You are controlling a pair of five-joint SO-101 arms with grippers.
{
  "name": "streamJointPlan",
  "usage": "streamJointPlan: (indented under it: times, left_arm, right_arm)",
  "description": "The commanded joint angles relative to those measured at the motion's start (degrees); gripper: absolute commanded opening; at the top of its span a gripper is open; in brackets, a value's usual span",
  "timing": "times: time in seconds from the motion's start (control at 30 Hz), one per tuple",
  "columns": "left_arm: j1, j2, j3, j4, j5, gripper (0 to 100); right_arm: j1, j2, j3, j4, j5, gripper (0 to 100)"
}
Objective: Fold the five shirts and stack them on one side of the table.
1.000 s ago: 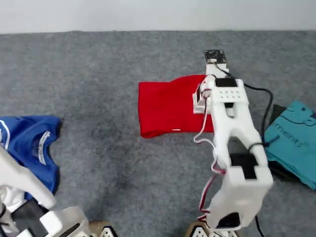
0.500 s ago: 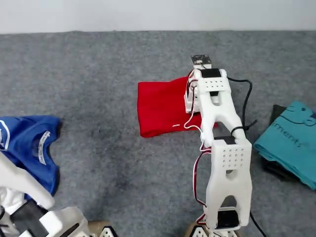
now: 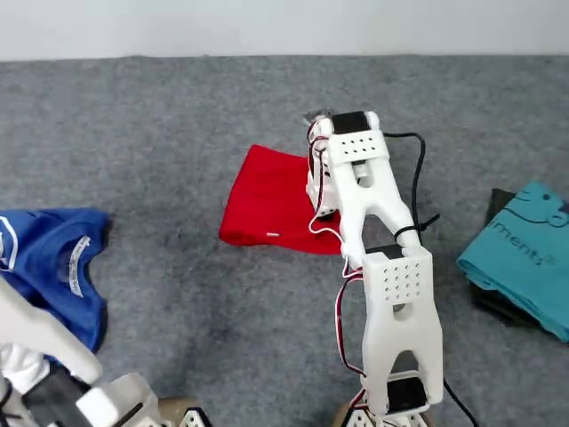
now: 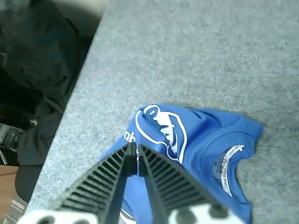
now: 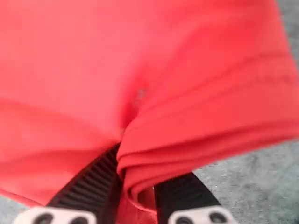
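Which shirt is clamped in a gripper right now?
The red shirt, its folded edge pinched by the right gripper; the blue shirt and teal shirt lie free.

Both arms, right arm [image 3: 391,267] and left arm [image 3: 40,329], are chunky white plastic with black motor blocks [image 3: 402,391] at the joints. The right one has two panels dotted with little holes, red and white wires [image 3: 340,307] down one side and a black cable [image 3: 416,178] down the other. The left gripper [image 4: 134,149] and right gripper [image 5: 135,172] have black ribbed fingers on white bases with dark screw holes.
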Motion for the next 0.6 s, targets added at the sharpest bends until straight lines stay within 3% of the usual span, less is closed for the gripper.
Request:
streamJointPlan:
  times: [0.0, 0.4, 0.57]
  left_arm:
    - [-0.18, -3.25, -0.31, 1.14, -0.53, 1]
    - [-0.18, -3.6, -0.31, 1.14, -0.35, 1]
    - [-0.26, -3.6, -0.31, 1.14, -0.26, 1]
  right_arm:
    - [-1.63, -7.78, 4.04, 2.33, 3.96, 0.9]
    - [-10.24, -34.68, 31.21, 2.24, 11.25, 0.9]
    - [-6.99, -43.47, 44.4, 1.01, 19.08, 0.9]
